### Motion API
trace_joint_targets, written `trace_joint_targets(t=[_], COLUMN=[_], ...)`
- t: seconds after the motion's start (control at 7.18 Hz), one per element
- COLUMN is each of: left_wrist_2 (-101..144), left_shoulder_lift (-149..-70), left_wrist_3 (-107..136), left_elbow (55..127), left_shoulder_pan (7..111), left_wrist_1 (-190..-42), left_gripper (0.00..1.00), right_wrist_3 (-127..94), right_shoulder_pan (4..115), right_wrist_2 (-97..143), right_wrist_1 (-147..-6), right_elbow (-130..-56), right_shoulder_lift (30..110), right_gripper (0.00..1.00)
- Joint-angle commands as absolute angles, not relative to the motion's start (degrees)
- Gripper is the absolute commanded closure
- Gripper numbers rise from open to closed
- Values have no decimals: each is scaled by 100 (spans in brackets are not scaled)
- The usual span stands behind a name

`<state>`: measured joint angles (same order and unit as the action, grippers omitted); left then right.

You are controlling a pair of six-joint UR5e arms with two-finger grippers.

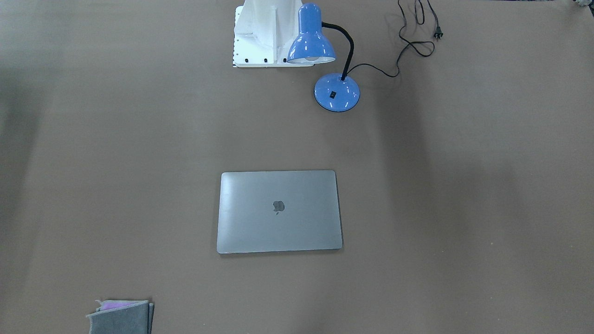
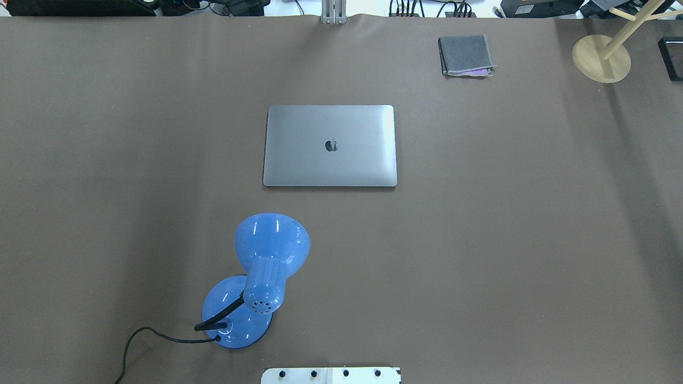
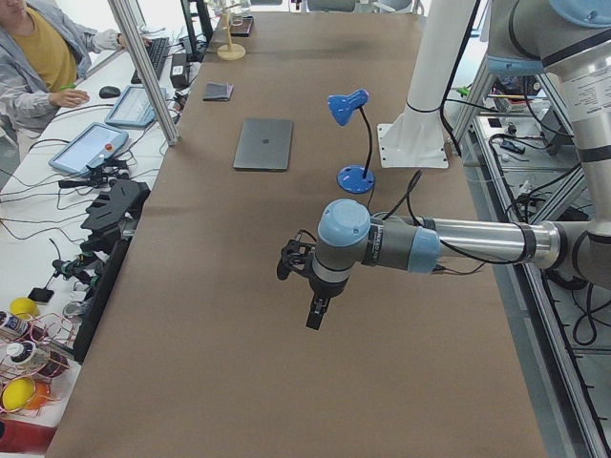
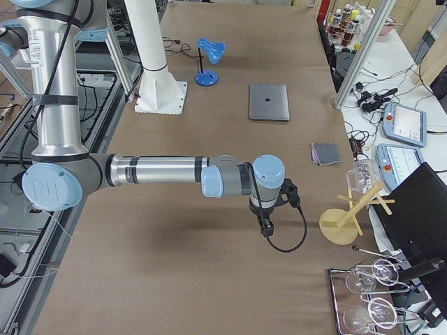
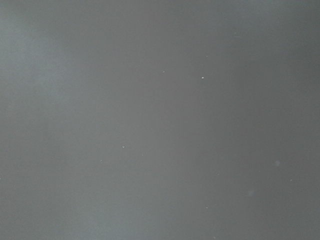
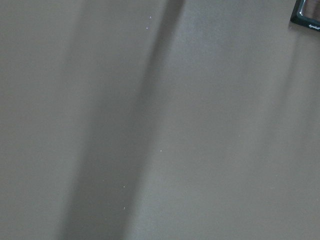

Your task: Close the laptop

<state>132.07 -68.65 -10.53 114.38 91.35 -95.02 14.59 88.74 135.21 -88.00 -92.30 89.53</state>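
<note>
The slim grey metal laptop lies shut on the brown surface, just far of the blue desk lamp. The left gripper and right gripper hang well apart from it — whether their jaws are wide or narrow, I cannot tell.

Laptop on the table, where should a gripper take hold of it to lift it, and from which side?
Take the laptop by the middle of its long edge nearest the robot, coming in low from that side. It lies shut and flat on the table, so the broad lid offers nothing to pinch; only the thin edges do.
</note>
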Motion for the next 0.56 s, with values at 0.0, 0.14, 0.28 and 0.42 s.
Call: trace_joint_targets(t=[0.0,0.14,0.28,0.42], left_wrist_2=[13228,13228,13228,13228], left_shoulder_lift=[-7118,-7197,-7320,-7330], left_wrist_3=[-949,-801,-669,-668], left_elbow=[11487,11513,11479,11470], left_shoulder_pan=[9176,9176,9176,9176], left_wrist_1=[-8924,-8834,-8676,-8666], left_gripper=[2,2,2,2], right_wrist_3=[1529,1529,1529,1529], right_shoulder_pan=[8895,8886,8894,8886], right_wrist_2=[13491,13491,13491,13491], right_wrist_1=[-8868,-8868,-8868,-8868], right_elbow=[-9246,-9229,-9237,-9220], right_shoulder_lift=[8965,8974,8982,8974], right_gripper=[0,0,0,0])
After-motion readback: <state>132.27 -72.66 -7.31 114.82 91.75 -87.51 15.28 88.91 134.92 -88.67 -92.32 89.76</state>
